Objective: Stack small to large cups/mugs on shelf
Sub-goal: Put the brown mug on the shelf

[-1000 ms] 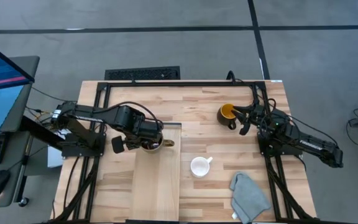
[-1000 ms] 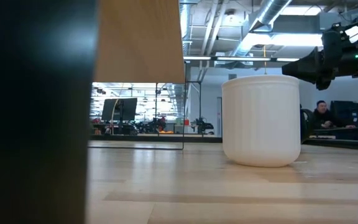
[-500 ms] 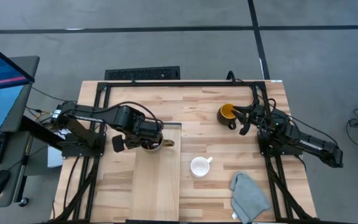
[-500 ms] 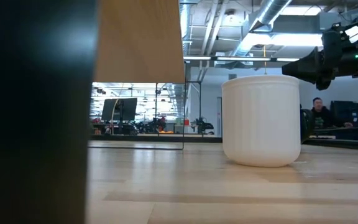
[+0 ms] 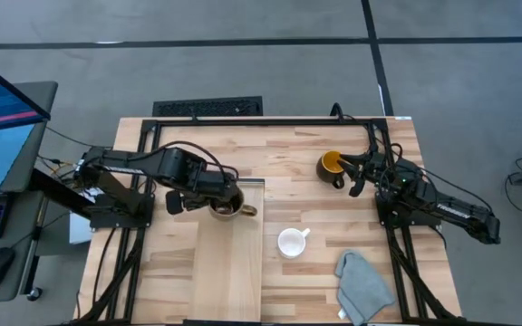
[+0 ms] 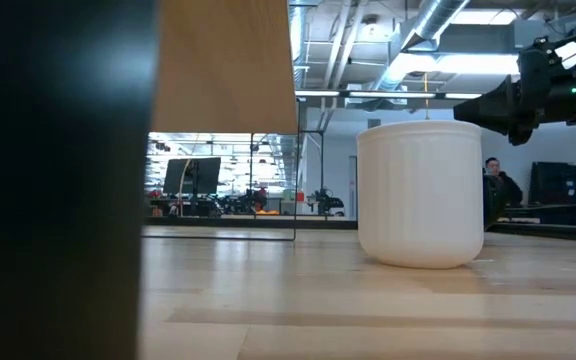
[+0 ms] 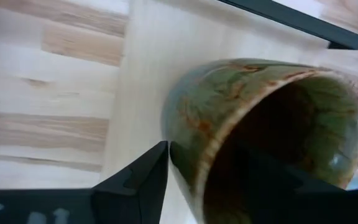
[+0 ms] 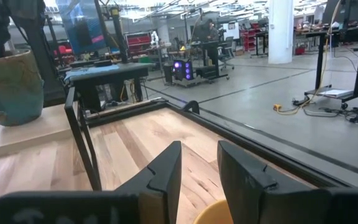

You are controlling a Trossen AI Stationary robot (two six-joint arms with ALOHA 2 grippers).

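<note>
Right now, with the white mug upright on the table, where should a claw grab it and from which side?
Probably from above, pinching the rim of the white mug: it stands upright, mouth open upward. Its handle points toward the table's back right, so take the rim on the opposite side to avoid it. The right claw, by the yellow-lined mug, is nearer than the left claw, which is part open at the brown mug.

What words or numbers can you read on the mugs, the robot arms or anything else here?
None can be read.
The large brown mug by the left gripper, the dark mug with the yellow inside by the right gripper, and the small white mug carry no lettering.
The monitor beside the table and the screens in the room behind are too small and blurred to read.
</note>
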